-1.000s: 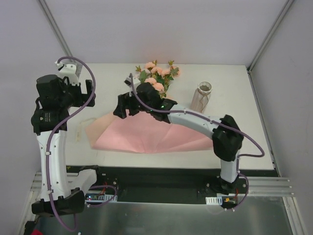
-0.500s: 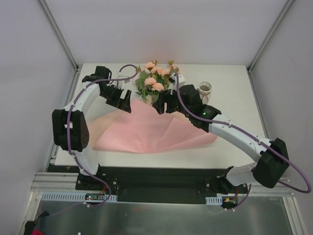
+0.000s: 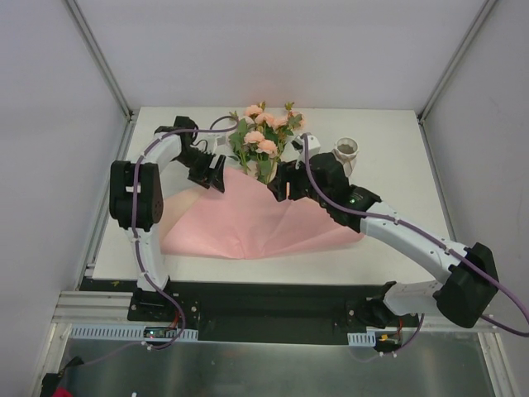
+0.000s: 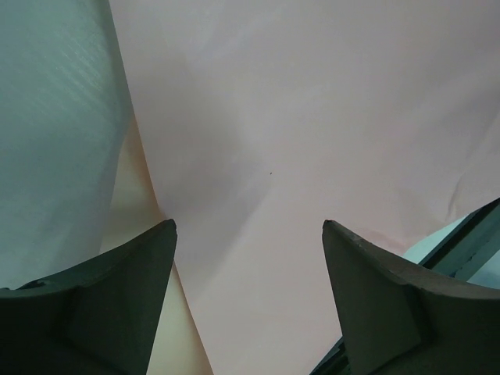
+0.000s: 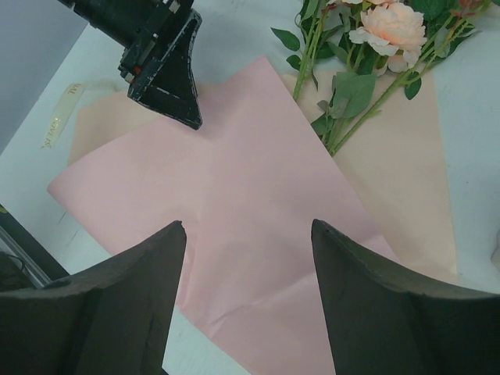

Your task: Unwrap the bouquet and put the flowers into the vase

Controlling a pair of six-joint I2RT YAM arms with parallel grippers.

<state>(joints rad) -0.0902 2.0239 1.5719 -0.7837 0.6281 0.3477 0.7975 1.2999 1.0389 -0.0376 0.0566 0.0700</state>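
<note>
The paper sheet (image 3: 248,219) lies unfolded and spread flat on the white counter (image 3: 397,132), salmon-pink over most of its face with a paler peach part showing toward the far side (image 5: 406,156). The flowers (image 3: 260,136) lie at the sheet's far edge, their green stems resting on the peach part and the peach-pink blooms and leaves reaching out onto the bare counter beyond it (image 5: 383,27). The vase (image 3: 345,153) stands upright to the right of the flowers, off the paper, its round mouth open upward. The left tool (image 3: 213,172) is down at the sheet's far left part, just beside the leaves; its wrist view shows both fingers apart with only pink paper (image 4: 312,117) seen between them, so it is open and holds nothing. The right tool (image 3: 281,184) hangs over the sheet near the stem ends, its fingers (image 5: 117,312) likewise spread wide and empty. From the right wrist the left tool (image 5: 168,66) appears with its tip at the paper's edge. A cream ribbon (image 5: 61,113) lies on the counter left of the sheet, and it carries printed marks too small to read
</note>
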